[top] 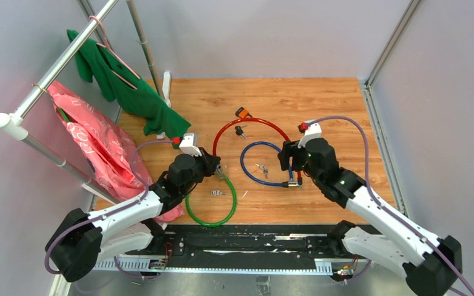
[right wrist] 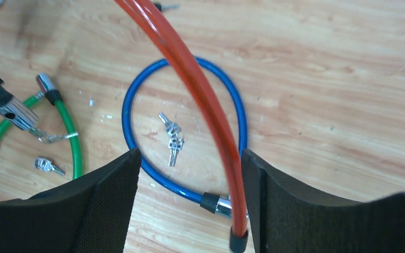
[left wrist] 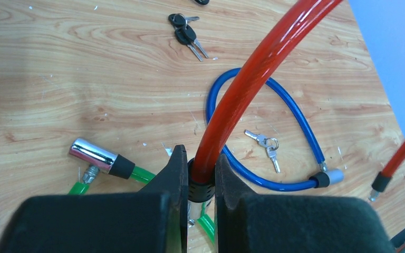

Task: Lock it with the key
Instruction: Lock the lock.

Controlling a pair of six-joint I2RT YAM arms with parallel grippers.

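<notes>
A red cable lock arcs over the wooden floor. My left gripper is shut on the black collar at its lock-body end, with the red cable rising out of the jaws. The cable's other end, a black tip, hangs between the jaws of my right gripper, which is open; the tip lies close to the right finger. A pair of black-headed keys lies inside the red loop, also seen as black-headed keys in the left wrist view.
A blue cable lock lies closed with silver keys inside it. A green cable lock lies near the left arm, a small key inside its loop. Green and pink clothes hang on a rack at the left.
</notes>
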